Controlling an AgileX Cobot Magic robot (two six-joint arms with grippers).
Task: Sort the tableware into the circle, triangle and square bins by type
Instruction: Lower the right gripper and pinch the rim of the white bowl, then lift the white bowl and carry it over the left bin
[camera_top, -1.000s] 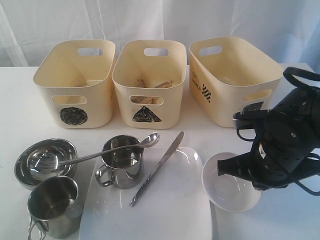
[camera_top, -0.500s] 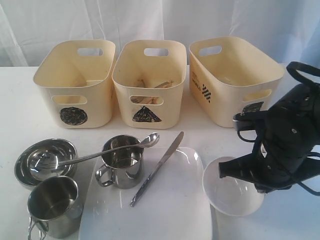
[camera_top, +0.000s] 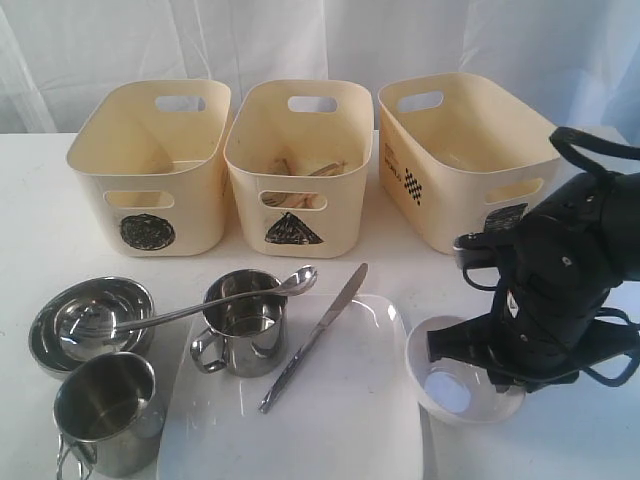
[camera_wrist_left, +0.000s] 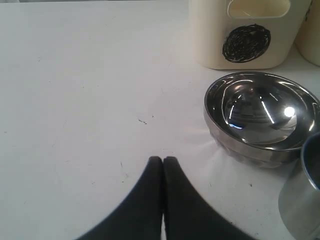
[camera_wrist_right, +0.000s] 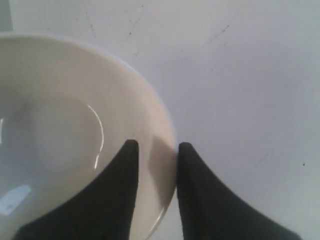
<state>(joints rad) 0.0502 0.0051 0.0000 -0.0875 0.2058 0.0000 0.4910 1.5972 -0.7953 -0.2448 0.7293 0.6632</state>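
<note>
At the right end of the worktop (camera_top: 30, 240), the right hand (camera_wrist_right: 155, 147) stands open astride the rim of the white plastic bowl (camera_wrist_right: 60, 115), one finger inside and one outside, the wall between them not yet pinched, as far as I can judge. The empty bowl sits upright just beside the white square plate (camera_top: 340, 410). The left hand (camera_wrist_left: 162, 160), closed on nothing, hovers well off by the steel bowl (camera_wrist_left: 260, 117). Behind, the triangle bin (camera_top: 250, 210) holds wooden chopsticks (camera_top: 300, 170). What lies in the circle bin (camera_top: 195, 215) and the square bin (camera_top: 450, 215) I cannot make out.
</note>
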